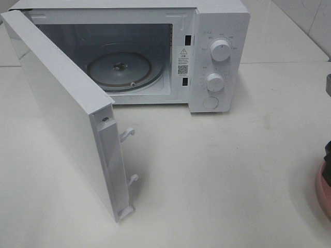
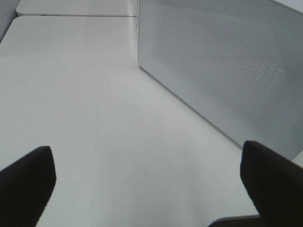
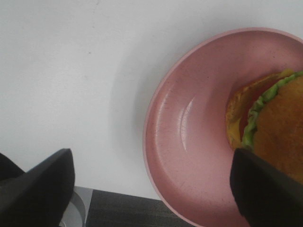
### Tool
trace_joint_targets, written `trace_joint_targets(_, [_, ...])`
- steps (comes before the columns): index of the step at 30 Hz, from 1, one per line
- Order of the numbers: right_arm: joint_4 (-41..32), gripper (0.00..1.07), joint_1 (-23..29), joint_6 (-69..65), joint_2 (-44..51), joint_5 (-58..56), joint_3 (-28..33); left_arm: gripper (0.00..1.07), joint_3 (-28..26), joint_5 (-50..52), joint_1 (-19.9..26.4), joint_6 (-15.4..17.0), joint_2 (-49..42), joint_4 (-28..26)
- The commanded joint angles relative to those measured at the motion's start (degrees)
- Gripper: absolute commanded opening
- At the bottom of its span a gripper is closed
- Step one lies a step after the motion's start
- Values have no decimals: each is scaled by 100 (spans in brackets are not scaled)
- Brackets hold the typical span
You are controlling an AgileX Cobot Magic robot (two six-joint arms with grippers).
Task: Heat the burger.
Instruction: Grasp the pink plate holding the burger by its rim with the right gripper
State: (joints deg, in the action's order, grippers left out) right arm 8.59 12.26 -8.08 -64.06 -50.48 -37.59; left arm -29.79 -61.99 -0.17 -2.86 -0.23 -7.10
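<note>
Burger sits on a round pink plate, pushed towards one side of it, with its golden-brown bun on top and a green lettuce frill, red tomato and yellow cheese showing underneath. In the high view only a sliver of that plate shows, well apart from the microwave, out past its knob side and nearer the front of the white table. The right gripper hangs over the plate with its jaws spread wide and nothing between them; one dark finger overlaps the edge of the bun in the wrist view, but whether it touches cannot be told, and the other finger is off the plate, over bare table. The microwave stands with its door swung fully out, and the glass turntable lies bare inside the cavity. The left gripper is also released, jaws far apart and gripping nothing, well above the table just beside the microwave's door, whose perforated panel fills one side of the left wrist view.
</note>
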Motion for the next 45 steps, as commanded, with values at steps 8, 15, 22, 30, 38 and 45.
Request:
trace_joint_targets(8, [29,85,-195,-34,-665,476,11,98,23,57,0,23,-92,-40])
trace_joint_targets(15, [92,84,-195,-183,-1312,945,17,98,23,57,0,23,-92,-40])
trace_joint_targets(22, [80,83,-395,-206,-1684,1346,195,98,23,57,0,23,-92,-40])
trace_joint_targets(30, [57,82,-395,-338,-2063,1770,493,98,23,57,0,23,-92,-40])
trace_joint_targets(38, [74,81,-395,-338,-2447,2000,493,98,23,57,0,23,-92,-40])
trace_joint_targets(45, [178,80,-395,-418,-2813,2120,493,98,23,57,0,23,-92,-40])
